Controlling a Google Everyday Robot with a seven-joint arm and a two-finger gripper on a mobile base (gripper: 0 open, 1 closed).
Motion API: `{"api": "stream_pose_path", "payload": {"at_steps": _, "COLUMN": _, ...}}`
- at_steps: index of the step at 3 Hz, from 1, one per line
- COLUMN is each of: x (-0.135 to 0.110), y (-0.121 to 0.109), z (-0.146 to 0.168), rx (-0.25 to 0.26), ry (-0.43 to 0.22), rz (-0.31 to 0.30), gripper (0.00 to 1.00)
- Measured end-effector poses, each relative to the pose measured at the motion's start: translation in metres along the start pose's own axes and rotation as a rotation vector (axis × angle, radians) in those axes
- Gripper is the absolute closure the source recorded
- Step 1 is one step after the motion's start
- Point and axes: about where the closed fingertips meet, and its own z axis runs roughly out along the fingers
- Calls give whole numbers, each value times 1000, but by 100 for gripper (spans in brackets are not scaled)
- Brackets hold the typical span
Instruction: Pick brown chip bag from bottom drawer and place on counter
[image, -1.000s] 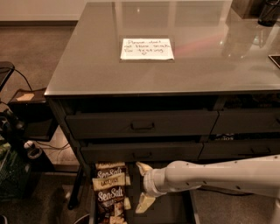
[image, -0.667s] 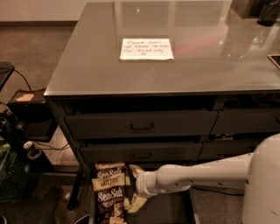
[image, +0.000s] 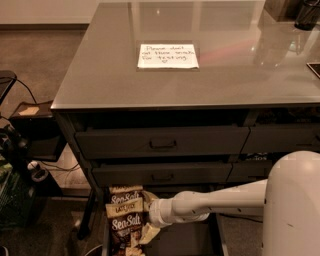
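The bottom drawer (image: 192, 239) is pulled out at the frame's bottom. In its left end lie two brown "Sea Salt" chip bags, one behind (image: 124, 196) and one in front (image: 126, 226). My gripper (image: 148, 216) reaches in from the right on a white arm and is right against the right edge of the bags. Its pale fingers stand apart, one by the rear bag (image: 148, 196) and one by the front bag (image: 150, 234). The glossy grey counter (image: 235, 80) above carries a white handwritten note (image: 167, 56).
Two shut drawer fronts with handles (image: 162, 143) (image: 162, 176) stand above the open drawer. A dark cup (image: 306, 13) sits at the counter's far right corner. Left of the cabinet are a dark box (image: 32, 120), cables and a green basket (image: 10, 200).
My gripper has moved left across the drawer up to the chip bags. My arm's large white link has come into the right foreground.
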Motion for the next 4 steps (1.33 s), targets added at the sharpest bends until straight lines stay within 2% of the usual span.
{"api": "stream_pose_path", "payload": {"at_steps": 1, "x": 16, "y": 6, "z": 18, "rx": -22, "ry": -8, "rz": 24, "gripper": 0}}
{"api": "stream_pose_path", "payload": {"at_steps": 2, "x": 36, "y": 6, "z": 49, "rx": -50, "ry": -45, "rz": 75, "gripper": 0}}
{"api": "stream_pose_path", "payload": {"at_steps": 3, "x": 47, "y": -1, "z": 81, "rx": -64, "ry": -94, "rz": 129, "gripper": 0}}
{"api": "stream_pose_path", "payload": {"at_steps": 4, "x": 51, "y": -8, "z": 108, "rx": -75, "ry": -138, "rz": 158, "gripper": 0}}
